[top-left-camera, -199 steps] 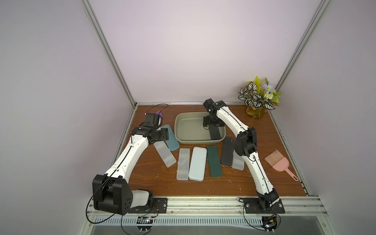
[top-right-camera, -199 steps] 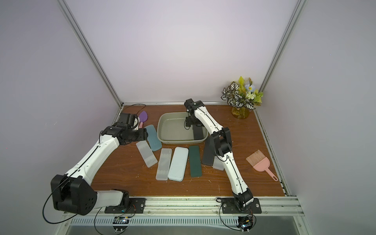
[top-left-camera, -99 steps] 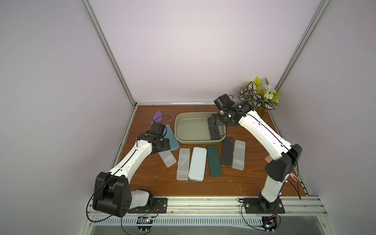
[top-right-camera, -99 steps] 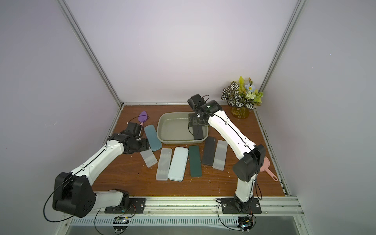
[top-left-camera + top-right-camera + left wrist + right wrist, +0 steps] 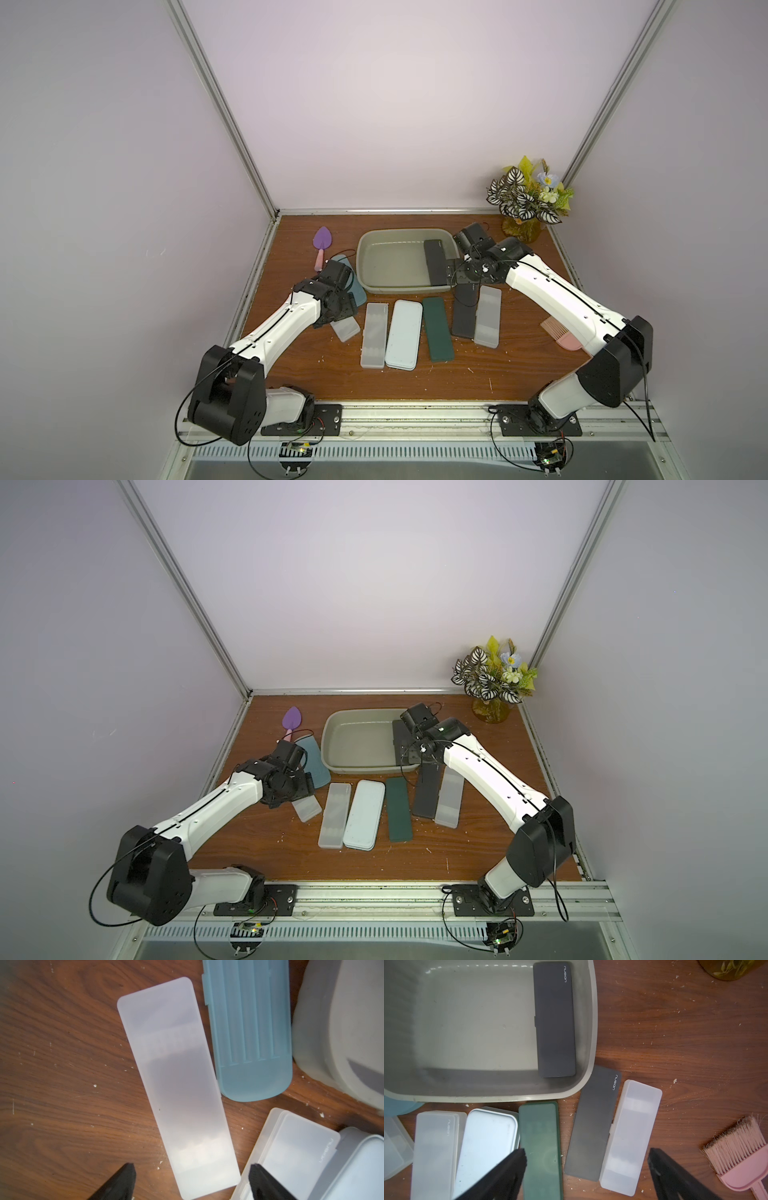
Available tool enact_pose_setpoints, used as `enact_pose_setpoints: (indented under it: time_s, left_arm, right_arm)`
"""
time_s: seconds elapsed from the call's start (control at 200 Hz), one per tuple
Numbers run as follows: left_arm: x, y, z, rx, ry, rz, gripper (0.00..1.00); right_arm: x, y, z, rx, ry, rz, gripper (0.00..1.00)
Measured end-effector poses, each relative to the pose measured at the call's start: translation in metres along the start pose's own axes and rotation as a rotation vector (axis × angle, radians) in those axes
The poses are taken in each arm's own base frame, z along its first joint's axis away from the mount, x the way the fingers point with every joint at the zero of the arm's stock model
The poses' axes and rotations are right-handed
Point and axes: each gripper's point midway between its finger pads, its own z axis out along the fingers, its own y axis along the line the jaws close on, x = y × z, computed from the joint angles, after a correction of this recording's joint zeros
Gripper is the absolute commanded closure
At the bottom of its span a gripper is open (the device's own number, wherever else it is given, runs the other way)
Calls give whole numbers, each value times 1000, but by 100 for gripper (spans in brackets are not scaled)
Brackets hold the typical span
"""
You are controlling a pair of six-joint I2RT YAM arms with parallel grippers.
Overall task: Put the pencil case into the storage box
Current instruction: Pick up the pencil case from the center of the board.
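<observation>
Your left gripper (image 5: 191, 1167) stands wide above a frosted case (image 5: 176, 1084) (nothing gripped). Your right gripper (image 5: 587, 1153) gapes empty too, near the storage box (image 5: 467, 1097), where the dark grey pencil case (image 5: 554, 1020) lies flat.

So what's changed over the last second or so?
The right fingers have pulled back from over the storage box, leaving the dark grey case lying inside. The left fingers have come down to hover, open, over the frosted case. The row of cases stayed put.
</observation>
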Motion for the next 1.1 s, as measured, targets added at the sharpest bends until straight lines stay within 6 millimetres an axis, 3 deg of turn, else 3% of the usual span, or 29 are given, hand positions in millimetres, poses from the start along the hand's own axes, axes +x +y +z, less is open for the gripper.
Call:
enact_pose_setpoints:
  time_s: [0.545, 0.896, 1.101]
  left_arm:
    - [18, 5, 32, -93, 86, -12, 5]
    - [13, -10, 45, -28, 68, -7, 5]
    - [29, -2, 55, -50, 111, 16, 5]
  right_arm:
    - [-7, -5, 7, -22, -18, 14, 1]
    - [-7, -6, 8, -22, -17, 19, 1]
    - [-4, -9, 10, -18, -10, 19, 1]
